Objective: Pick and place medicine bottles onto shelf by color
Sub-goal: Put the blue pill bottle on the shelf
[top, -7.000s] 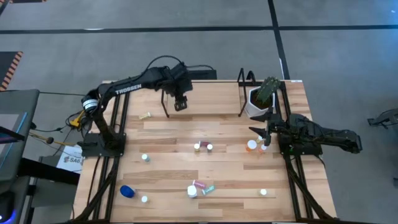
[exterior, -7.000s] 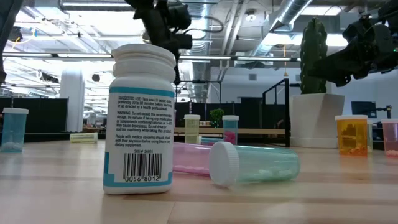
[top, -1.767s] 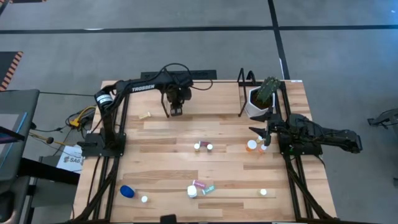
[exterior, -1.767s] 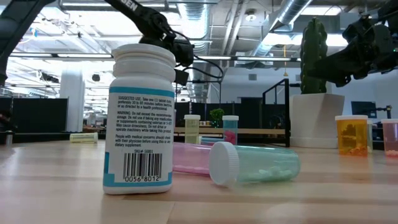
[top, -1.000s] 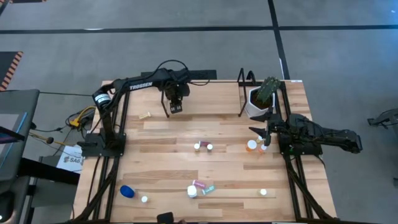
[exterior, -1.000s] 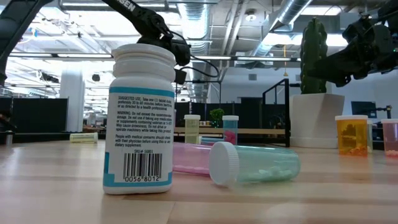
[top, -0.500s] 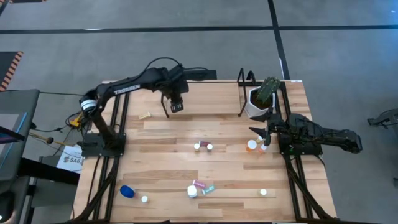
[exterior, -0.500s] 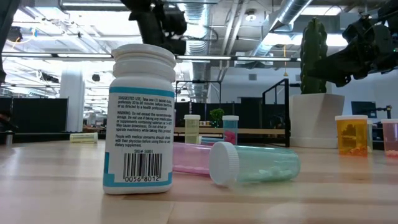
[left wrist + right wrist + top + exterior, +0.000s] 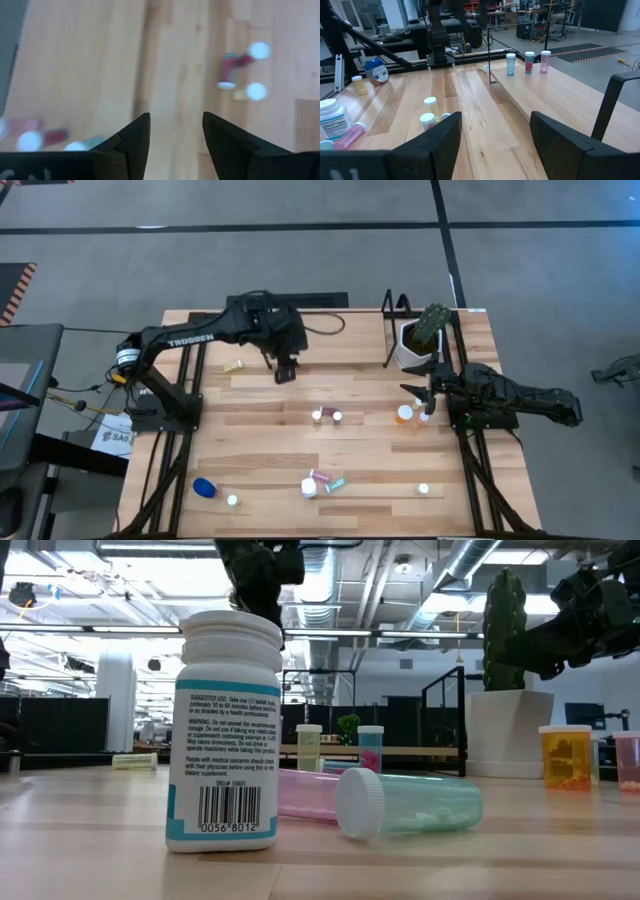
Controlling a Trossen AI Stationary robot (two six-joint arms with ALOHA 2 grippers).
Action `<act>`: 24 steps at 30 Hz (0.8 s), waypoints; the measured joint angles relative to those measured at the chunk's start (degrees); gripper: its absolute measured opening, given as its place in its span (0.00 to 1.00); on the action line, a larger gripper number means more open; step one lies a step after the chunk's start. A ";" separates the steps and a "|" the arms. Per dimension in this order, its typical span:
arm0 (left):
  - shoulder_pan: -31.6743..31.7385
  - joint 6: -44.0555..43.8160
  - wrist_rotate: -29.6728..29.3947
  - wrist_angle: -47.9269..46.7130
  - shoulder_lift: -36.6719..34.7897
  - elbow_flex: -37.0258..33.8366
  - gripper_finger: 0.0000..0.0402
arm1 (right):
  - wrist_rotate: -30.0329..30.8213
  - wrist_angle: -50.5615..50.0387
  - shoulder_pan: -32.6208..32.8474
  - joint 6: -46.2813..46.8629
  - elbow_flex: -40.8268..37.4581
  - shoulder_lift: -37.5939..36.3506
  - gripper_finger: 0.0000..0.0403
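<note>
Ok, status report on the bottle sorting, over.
Left gripper open and empty, above the table near the shelf. Right gripper open, idle by the orange bottle. Bottles scattered, nothing blocking.

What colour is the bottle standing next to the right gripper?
Orange bottle, white cap; the low view shows it best.

Left arm extends across upper centre of the high view; left gripper (image 9: pixel 287 370) points downward, fingers parted, empty. Right gripper (image 9: pixel 416 402) rests at right, fingers spread wide.
</note>
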 joint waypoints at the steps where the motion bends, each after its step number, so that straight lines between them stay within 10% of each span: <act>1: -1.01 -0.56 0.00 0.22 0.15 0.00 0.42 | 0.00 0.00 -0.02 0.00 0.00 0.00 0.65; 24: -19.48 -15.37 -8.50 -0.40 0.30 -0.04 0.42 | 0.00 -0.02 -0.02 0.00 0.00 0.00 0.65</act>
